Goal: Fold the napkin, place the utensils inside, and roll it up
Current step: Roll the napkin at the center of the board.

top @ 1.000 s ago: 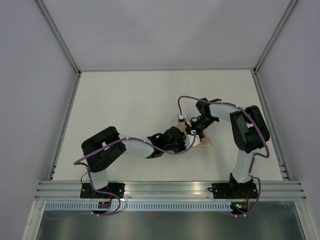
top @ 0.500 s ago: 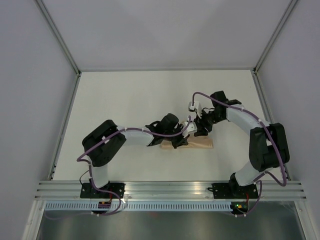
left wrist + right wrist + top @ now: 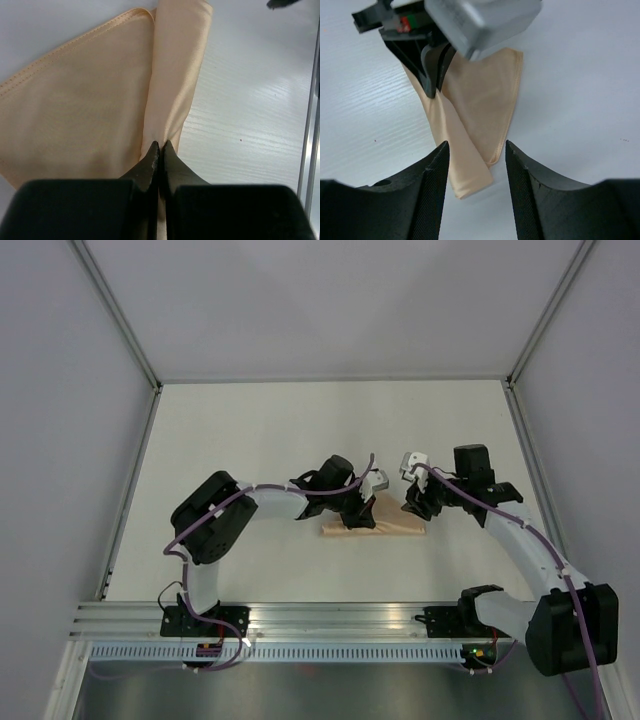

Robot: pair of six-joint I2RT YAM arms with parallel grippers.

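The peach-orange napkin lies as a broad flat piece with a narrow flap folded along its front edge on the white table, in front of both arms. My left gripper is down on its middle, shut on a fold of it. In the left wrist view the jaws are closed on the long rolled flap, with the flat napkin to the left. My right gripper is open just off the napkin's right end. In the right wrist view its gripper frames the napkin's end, apart from it; the left gripper shows beyond. No utensils are in view.
The white table is enclosed by grey walls at the left, back and right. An aluminium rail runs along the near edge by the arm bases. A metal frame edge shows at the right of the left wrist view.
The right gripper has drawn back to the right, off the napkin. The left arm has swung so that the napkin's left end, hidden a second ago, is now uncovered.
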